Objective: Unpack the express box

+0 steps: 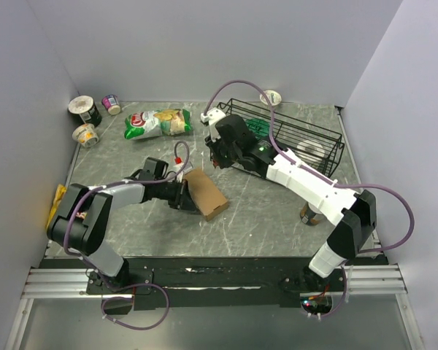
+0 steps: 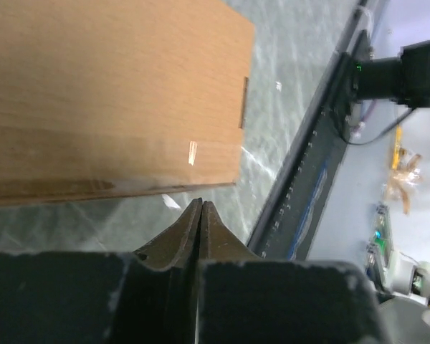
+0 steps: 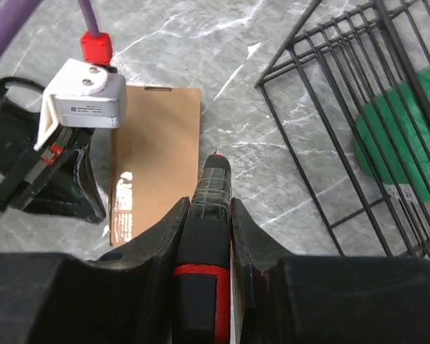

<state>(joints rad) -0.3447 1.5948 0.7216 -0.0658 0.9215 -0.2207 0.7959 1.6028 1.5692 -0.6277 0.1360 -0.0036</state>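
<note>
The express box (image 1: 206, 193) is a flat brown carton lying closed on the grey table; it also shows in the left wrist view (image 2: 115, 93) and the right wrist view (image 3: 158, 150). My left gripper (image 1: 183, 197) is shut and empty, its tips (image 2: 201, 204) low at the box's left edge, just short of it. My right gripper (image 1: 219, 157) hovers beyond the box's far end, shut (image 3: 208, 208) on a black-and-red pen-like tool (image 3: 213, 186) whose tip points down beside the box's right edge.
A black wire basket (image 1: 296, 138) holding a green item (image 1: 257, 125) and a white roll stands at the back right. A chip bag (image 1: 158, 122) and three cups (image 1: 85, 111) lie at the back left. A yellow packet (image 1: 57, 200) lies at the left edge.
</note>
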